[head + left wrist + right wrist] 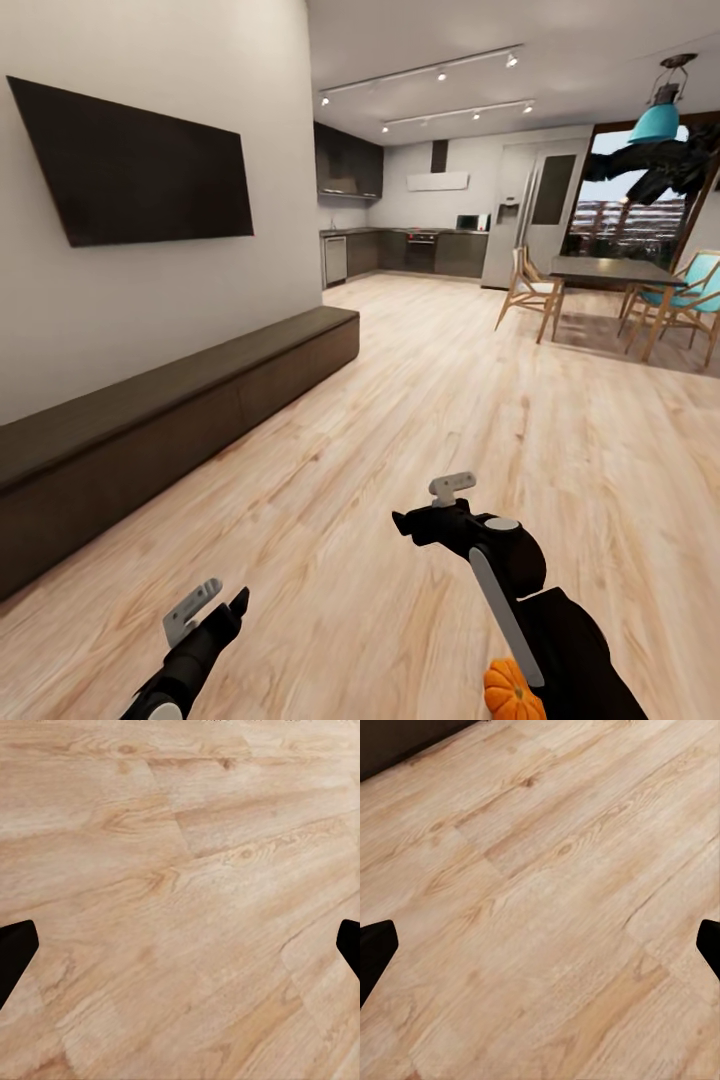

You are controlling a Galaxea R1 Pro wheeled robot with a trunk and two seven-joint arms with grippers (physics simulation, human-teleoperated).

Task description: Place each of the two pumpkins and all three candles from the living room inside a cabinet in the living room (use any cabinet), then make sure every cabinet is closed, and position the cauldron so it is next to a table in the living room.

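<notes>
The long low dark-brown cabinet (180,400) runs along the left wall, with all its flat fronts shut. One orange pumpkin (510,692) shows at the bottom edge, partly behind my right forearm; I cannot tell what it rests on. My left gripper (215,605) hovers open over bare floor, its dark fingertips (15,952) wide apart with nothing between them. My right gripper (428,505) is likewise open and empty, its fingertips (373,956) spread over floorboards near the cabinet's dark base (397,742). The candles and the cauldron are out of view.
A black TV (140,165) hangs above the cabinet. Light wood floor (450,380) stretches ahead to a kitchen (410,250). A dining table (610,270) with wooden chairs (530,290) stands at the far right, under a teal lamp (655,122).
</notes>
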